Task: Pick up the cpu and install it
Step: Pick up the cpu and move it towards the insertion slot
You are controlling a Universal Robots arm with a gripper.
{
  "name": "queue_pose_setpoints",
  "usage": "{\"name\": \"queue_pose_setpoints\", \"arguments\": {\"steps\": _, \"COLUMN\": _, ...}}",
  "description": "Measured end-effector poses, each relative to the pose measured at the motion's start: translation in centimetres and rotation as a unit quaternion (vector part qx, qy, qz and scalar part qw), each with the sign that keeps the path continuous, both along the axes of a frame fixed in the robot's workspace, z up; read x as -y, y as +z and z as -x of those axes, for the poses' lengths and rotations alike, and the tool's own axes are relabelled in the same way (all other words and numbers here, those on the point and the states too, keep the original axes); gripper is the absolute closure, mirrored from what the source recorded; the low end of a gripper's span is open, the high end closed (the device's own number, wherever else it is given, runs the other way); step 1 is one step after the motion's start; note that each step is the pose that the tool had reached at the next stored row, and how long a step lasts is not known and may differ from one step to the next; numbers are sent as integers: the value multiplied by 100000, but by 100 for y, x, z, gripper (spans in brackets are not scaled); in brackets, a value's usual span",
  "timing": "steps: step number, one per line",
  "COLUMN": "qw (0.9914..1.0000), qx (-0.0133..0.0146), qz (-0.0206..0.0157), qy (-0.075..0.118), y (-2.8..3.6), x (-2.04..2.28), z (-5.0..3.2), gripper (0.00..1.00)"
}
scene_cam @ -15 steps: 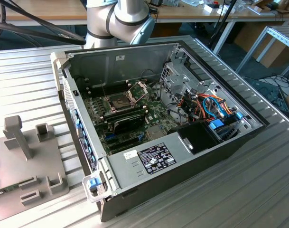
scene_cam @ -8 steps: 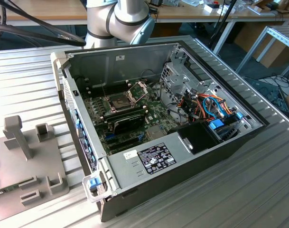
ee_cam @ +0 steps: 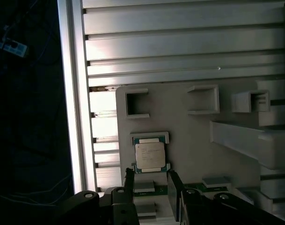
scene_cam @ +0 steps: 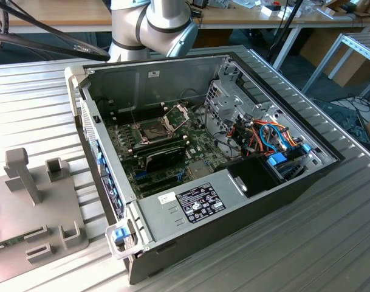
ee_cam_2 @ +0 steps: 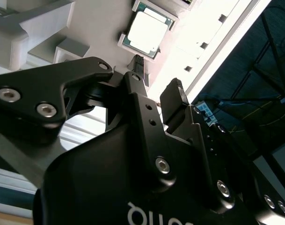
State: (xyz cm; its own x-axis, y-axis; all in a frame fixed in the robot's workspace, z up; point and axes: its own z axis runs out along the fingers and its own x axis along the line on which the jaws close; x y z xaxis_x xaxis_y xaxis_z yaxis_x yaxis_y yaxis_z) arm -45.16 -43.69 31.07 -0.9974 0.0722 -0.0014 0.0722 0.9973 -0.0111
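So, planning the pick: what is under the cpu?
The cpu lies flat in a raised nest on the grey fixture plate; its underside and whatever lies beneath are covered.

cpu: silver-grey top, green border; fixture plate: plain pale grey; gripper: black; worktop: silver, ribbed in stripes.

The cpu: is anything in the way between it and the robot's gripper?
No, nothing visible is in the way. In the first wrist view the open gripper hovers close to the cpu, which lies uncovered on the grey fixture plate, with only bare space between them.
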Motion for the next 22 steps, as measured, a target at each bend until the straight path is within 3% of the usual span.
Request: {"name": "queue_pose_setpoints", "arguments": {"steps": 22, "qw": 100000, "qx": 6, "qz": 0, "qy": -4, "y": -65, "x": 0, "z": 0, "gripper": 58}}
